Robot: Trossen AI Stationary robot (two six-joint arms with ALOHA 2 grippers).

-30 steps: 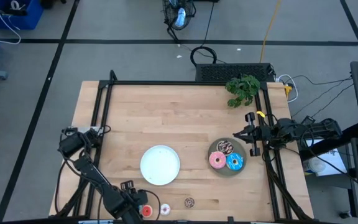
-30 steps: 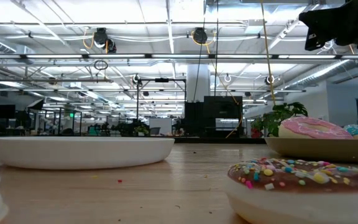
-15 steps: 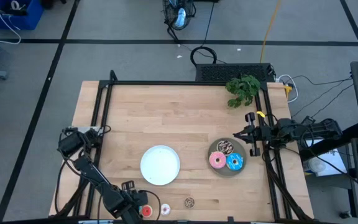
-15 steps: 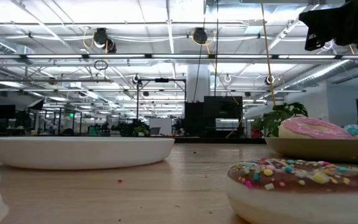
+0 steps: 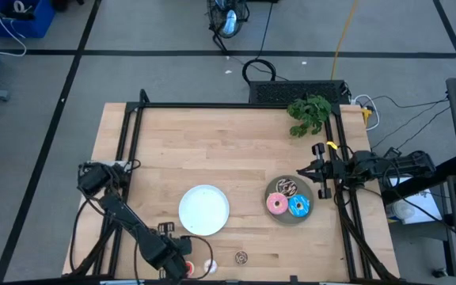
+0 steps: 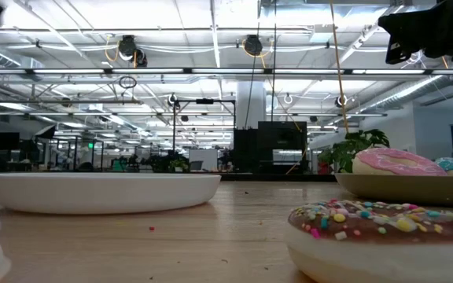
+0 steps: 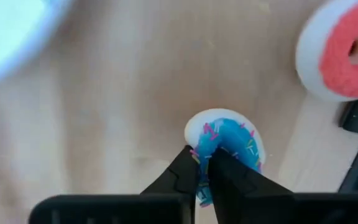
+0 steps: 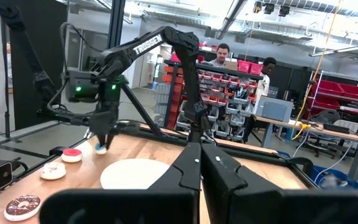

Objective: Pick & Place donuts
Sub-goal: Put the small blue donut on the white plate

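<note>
Near the surface's [image 5: 172, 158] front edge, the blue mini donut [image 7: 229, 149] is pinched by the left tool [image 7: 204, 163], beside the red mini donut [image 7: 344, 53]. At the right edge, the right tool [image 5: 301, 174] is held clenched and empty above the grey plate [image 5: 271, 207] of larger donuts [image 5: 276, 203].

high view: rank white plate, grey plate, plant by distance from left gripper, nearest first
From the left gripper, shut on a mini blue donut at the table's near edge:
1. white plate, just beyond it, left of centre.
2. grey plate, on the right side, holding three donuts.
3. plant, far right corner.
</note>
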